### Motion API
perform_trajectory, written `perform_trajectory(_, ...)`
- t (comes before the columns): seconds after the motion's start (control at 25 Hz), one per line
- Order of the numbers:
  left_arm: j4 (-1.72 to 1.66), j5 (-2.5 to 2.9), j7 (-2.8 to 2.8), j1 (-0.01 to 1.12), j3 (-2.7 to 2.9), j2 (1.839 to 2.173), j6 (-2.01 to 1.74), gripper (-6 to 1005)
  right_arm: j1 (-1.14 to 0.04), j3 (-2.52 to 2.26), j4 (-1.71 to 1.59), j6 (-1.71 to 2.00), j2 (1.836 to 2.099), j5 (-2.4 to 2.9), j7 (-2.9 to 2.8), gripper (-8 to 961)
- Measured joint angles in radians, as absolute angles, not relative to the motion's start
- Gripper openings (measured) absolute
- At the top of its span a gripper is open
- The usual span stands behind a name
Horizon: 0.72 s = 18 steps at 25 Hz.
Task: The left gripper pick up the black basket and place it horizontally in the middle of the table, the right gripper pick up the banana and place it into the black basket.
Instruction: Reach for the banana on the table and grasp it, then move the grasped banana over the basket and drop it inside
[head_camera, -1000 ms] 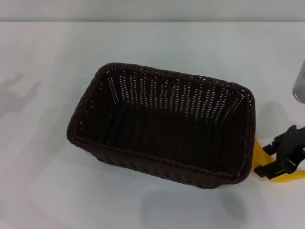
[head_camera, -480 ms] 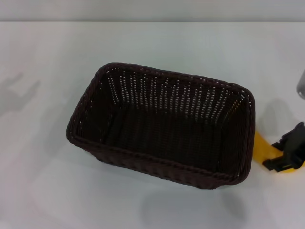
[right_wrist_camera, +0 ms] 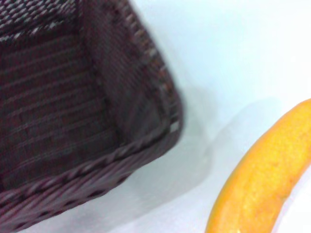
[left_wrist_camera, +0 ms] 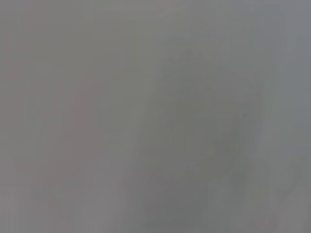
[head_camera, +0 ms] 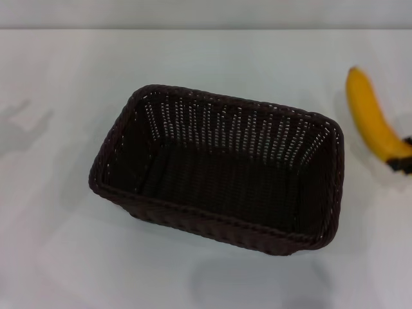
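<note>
1. Across nearly the whole head view we see the plain white, smooth bench [head_camera: 212, 58], which carries the basket.
2. Near the middle of that bench stands the large rectangular dark brown-black woven wicker basket [head_camera: 219, 168], upright, its long side running roughly across our view and slightly skewed, its inside bare of any object.
3. To our right of the basket, apart from its rim, we see the smooth curved yellow-orange banana [head_camera: 373, 124], angled with its far tip pointing away from us; our right wrist view shows it close up [right_wrist_camera: 265, 184] beside the basket's corner [right_wrist_camera: 97, 121].
4. At the banana's near end we see a small piece of the black right gripper [head_camera: 403, 161] at the frame edge; its jaws are closed on the banana.
5. Our left gripper is out of sight; its wrist view shows only featureless grey.
</note>
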<state>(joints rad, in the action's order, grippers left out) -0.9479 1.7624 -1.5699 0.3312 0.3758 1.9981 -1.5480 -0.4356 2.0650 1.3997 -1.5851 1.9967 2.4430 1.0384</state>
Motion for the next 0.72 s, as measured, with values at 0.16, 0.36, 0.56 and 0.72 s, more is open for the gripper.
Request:
perform_trajectory(0.16, -0.948, 1.762, -1.57, 0.331, 0.376, 1.998, -1.548, 607, -0.457, 2.158, 1.403, -1.58, 1.996, 2.434, 1.091, 514)
perform_trajectory(0.36, -0.949, 1.761, -1.57, 0.33, 0.376, 1.999, -1.548, 607, -0.469, 2.202, 1.446, -1.564, 2.005, 2.362, 1.138, 530)
perform_trajectory(0.56, -0.95, 1.76, -1.565, 0.33, 0.376, 2.0, -1.548, 607, -0.468, 2.155, 1.508, -1.556, 2.007, 2.206, 1.156, 545)
perform_trajectory(0.72, -0.95, 1.759, -1.56, 0.33, 0.351, 2.001, -1.548, 607, -0.465, 2.086, 1.541, -1.567, 2.006, 2.09, 1.169, 558)
